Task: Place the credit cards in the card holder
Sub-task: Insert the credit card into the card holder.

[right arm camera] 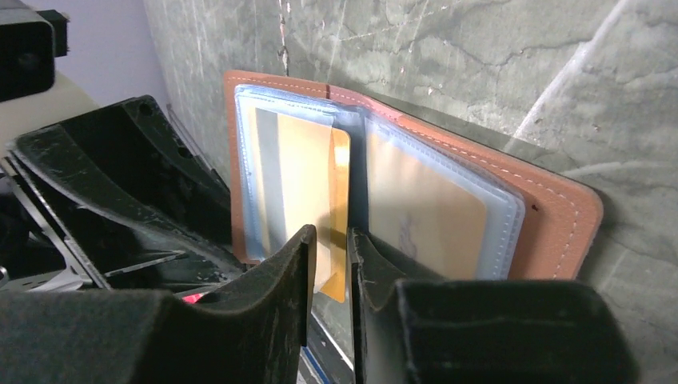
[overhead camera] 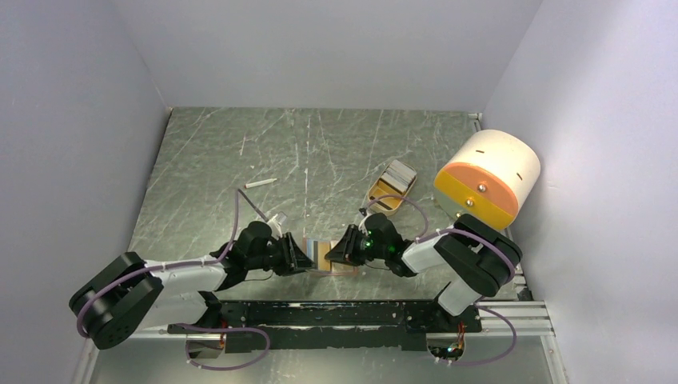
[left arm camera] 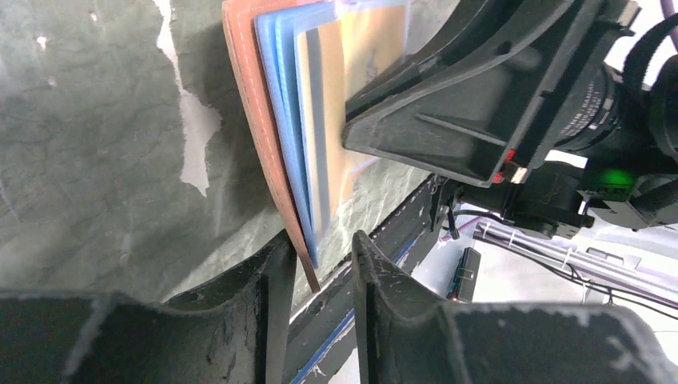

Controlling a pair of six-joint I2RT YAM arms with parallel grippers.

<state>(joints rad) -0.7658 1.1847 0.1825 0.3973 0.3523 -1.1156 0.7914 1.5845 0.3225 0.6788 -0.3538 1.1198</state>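
Note:
The reddish-brown card holder (overhead camera: 345,270) lies open near the table's front edge, between my two grippers. Its clear sleeves show in the right wrist view (right arm camera: 560,216). An orange-yellow card (right arm camera: 316,160) sits partly in the left sleeve. My right gripper (right arm camera: 329,240) is closing on that card's lower corner. A pale card (right arm camera: 424,208) fills the right sleeve. My left gripper (left arm camera: 318,248) has its jaws slightly apart. The holder's leather edge (left arm camera: 248,104) stands between them, against one finger only. In the top view the left gripper (overhead camera: 306,258) and right gripper (overhead camera: 334,254) almost touch.
A tan oblong tray (overhead camera: 376,194) holding more cards (overhead camera: 397,174) stands behind the right gripper. A big cream-and-orange cylinder (overhead camera: 488,176) is at the right wall. A small white stick (overhead camera: 261,183) lies mid-table. The black rail runs just below the holder.

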